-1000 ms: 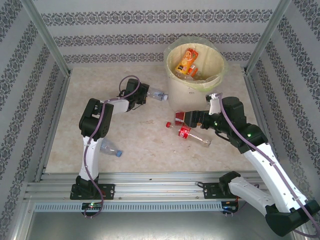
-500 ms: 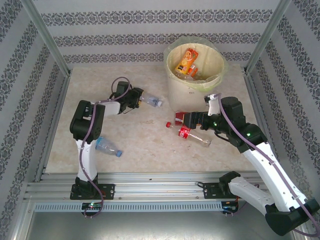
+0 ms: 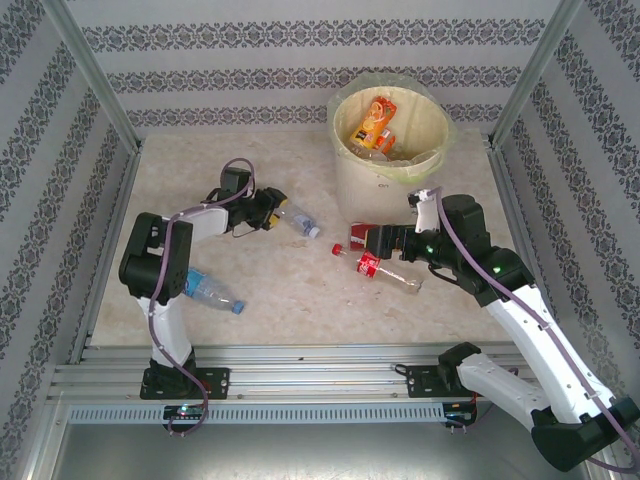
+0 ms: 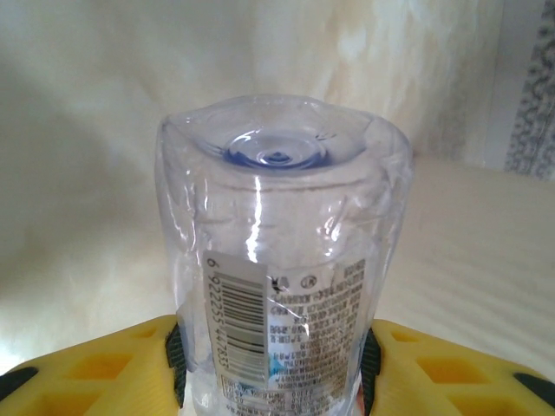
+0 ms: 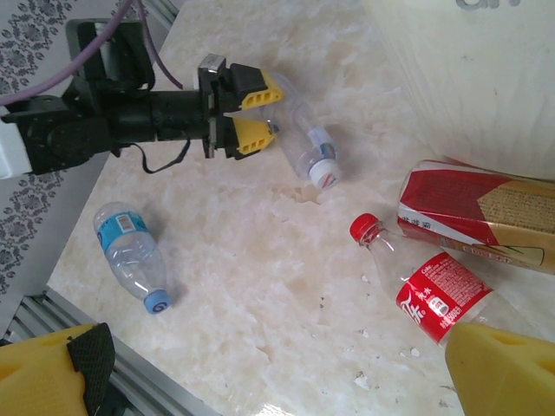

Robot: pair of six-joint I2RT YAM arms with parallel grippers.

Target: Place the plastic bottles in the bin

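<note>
**Left end effector [image 3: 268,212].** It is clamped across the base end of a small clear plastic bottle with a white cap [image 3: 297,221]. The wrist view shows the yellow fingers [image 4: 104,374] pressed against both sides of its labelled body.

**Change noted.** Over the last second the jaws tightened slightly. The arm also drew the bottle back from beside the wall of the tall round cream-white bin lined with a pale yellow-green bag [image 3: 350,180], toward the middle of the marbled desk [image 3: 300,300]. The bottle now sits well apart from the bin, cap pointing away from the arm and low over the desk. Whether it touches the surface cannot be told.

**Right end effector [image 3: 375,243].** Its position is unchanged. The fingers are spread wide and hold nothing. It is poised over a clear bottle with a red label and red cap [image 3: 373,265], just beside a red-and-gold box [image 3: 362,232] at the bin's foot.

**Assessment.** The grip appears secure, but no delivery has been made. The pull-back probably makes room to release the bottle over the open desk.

**Outstanding.** The held bottle, the red-labelled one, and a clear bottle with a blue label and blue cap [image 3: 212,291] near the left arm's base. An orange-labelled bottle [image 3: 373,120] lies inside the bin.
</note>
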